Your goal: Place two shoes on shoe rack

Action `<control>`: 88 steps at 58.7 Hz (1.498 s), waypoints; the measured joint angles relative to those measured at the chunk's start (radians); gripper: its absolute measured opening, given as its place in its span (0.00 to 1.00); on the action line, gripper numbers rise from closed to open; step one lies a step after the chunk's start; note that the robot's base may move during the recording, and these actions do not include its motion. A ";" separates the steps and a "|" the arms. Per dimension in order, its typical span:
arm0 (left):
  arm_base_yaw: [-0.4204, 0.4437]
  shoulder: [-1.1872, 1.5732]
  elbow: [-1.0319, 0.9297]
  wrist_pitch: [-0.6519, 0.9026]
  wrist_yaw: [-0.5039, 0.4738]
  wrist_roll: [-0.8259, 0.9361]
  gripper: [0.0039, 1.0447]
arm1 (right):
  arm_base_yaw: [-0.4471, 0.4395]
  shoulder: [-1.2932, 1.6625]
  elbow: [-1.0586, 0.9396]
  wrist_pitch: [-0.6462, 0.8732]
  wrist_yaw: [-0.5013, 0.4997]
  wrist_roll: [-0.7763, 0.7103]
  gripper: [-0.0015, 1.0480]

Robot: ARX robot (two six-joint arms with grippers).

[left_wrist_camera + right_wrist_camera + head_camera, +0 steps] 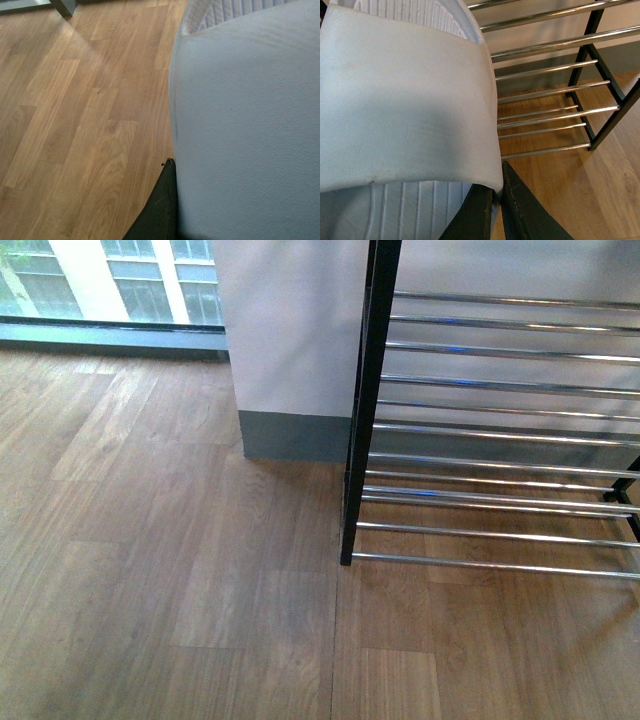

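Note:
In the left wrist view one shoe (250,125) fills the near side as a pale smooth panel, with ridged white sole at its far end. My left gripper (173,172) is shut on it; only one black finger (162,210) shows. The right wrist view has the other shoe (405,100), pale with a ridged white sole, held up off the floor. My right gripper (497,181) is shut on its edge. The shoe rack (545,95) stands just beyond that shoe. In the front view the shoe rack (500,430) is on the right; neither the shoes nor the arms show there.
Wooden plank floor (160,570) spreads to the left of the rack. A white wall column with a grey base (290,390) stands behind the rack's black side frame (368,410). A window (110,280) runs along the far left.

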 joint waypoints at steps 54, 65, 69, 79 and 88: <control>0.000 0.000 0.000 0.000 0.000 -0.001 0.02 | -0.015 0.039 -0.026 0.120 -0.089 -0.024 0.02; 0.000 0.000 0.000 0.000 0.000 0.000 0.02 | -0.004 0.083 -0.048 0.418 -0.230 -0.093 0.02; 0.000 0.000 0.000 0.000 0.000 -0.001 0.02 | 0.030 0.051 -0.005 0.327 -0.193 -0.087 0.02; 0.000 0.000 0.000 0.000 0.000 -0.001 0.02 | 0.177 0.145 0.239 0.116 -0.057 -0.087 0.02; 0.000 0.000 0.000 0.000 0.000 -0.001 0.02 | 0.225 0.344 0.460 -0.001 0.004 -0.119 0.02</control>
